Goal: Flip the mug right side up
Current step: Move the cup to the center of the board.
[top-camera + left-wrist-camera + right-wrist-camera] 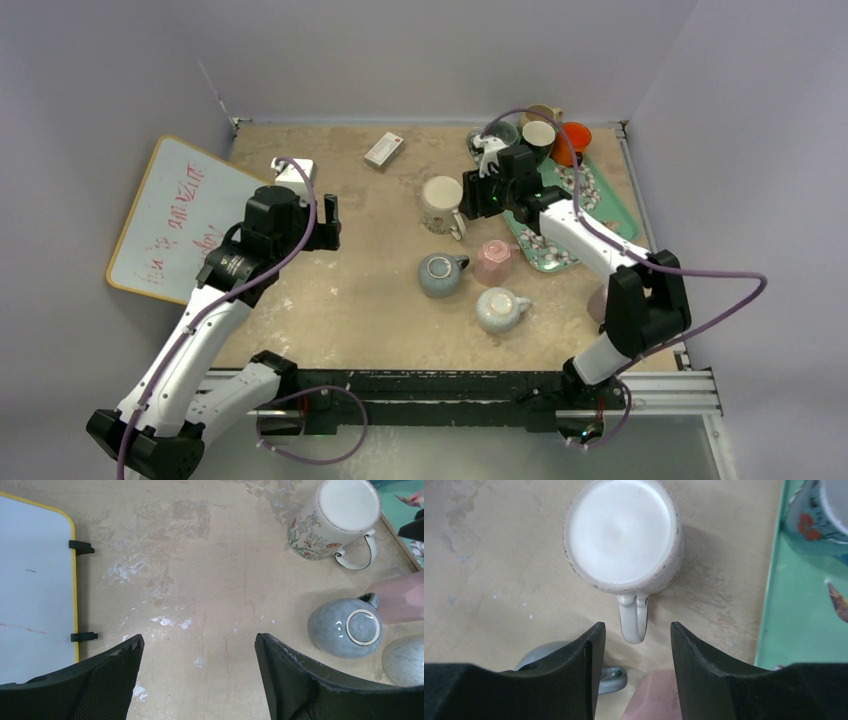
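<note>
Right end effector point(634, 647) is spread, the looped handle point(633, 622) of the cream floral mug point(624, 535) in its gap, untouched; left end effector point(199, 650) spread, empty. The mug stands mid-frame overhead, left of a green tray point(794, 645). Four glazed mugs on the mottled tabletop point(350, 300): cream, grey point(441, 275), pink point(493, 261), speckled point(500, 309).
</note>
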Controlling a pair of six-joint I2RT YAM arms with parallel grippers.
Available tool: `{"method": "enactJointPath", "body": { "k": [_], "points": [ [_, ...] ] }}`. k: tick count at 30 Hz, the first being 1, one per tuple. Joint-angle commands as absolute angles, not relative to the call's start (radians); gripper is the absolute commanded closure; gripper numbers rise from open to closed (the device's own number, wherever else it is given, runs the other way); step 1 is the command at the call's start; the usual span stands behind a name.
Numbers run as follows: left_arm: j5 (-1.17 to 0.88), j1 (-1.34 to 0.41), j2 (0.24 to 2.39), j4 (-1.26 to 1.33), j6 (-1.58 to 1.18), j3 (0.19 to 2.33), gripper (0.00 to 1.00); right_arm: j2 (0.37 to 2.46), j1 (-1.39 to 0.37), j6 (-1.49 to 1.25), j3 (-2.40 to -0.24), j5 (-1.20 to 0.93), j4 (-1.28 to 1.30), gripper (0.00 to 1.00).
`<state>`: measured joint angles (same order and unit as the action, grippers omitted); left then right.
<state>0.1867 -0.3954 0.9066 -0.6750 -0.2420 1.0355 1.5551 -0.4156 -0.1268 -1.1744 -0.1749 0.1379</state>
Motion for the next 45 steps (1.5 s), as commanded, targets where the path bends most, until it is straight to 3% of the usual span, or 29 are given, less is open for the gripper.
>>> {"method": "enactJointPath", "body": {
  "k": [1, 7, 19, 23, 31, 38, 45],
  "points": [
    [0.187, -0.397, 0.901, -0.652, -0.229, 1.034, 0.20, 1.607, -0.442, -0.091, -1.222, -0.197, 0.149, 0.48],
    [0.192, -0.397, 0.899, -0.650, -0.229, 1.034, 0.20, 1.684, -0.471, -0.093, -1.265, -0.187, 0.159, 0.51],
    [0.210, -0.397, 0.902, -0.652, -0.256, 1.034, 0.22, 1.805, -0.588, -0.149, -1.348, -0.156, 0.100, 0.73],
    [0.207, -0.397, 0.911, -0.655, -0.289, 1.039, 0.23, 1.833, -0.642, -0.227, -1.383, -0.141, 0.063, 0.75],
    [0.127, -0.397, 0.995, -0.672, -0.413, 1.101, 0.24, 1.857, -0.660, -0.492, -1.355, -0.234, -0.102, 0.59],
    [0.061, -0.399, 1.049, -0.514, -0.546, 1.031, 0.28, 1.847, -0.659, -0.686, -1.278, -0.476, -0.277, 0.54],
    [-0.026, -0.429, 1.190, -0.408, -0.570, 1.036, 0.36, 1.633, -0.573, -0.663, -1.145, -0.246, -0.170, 0.51]
  ]
}}
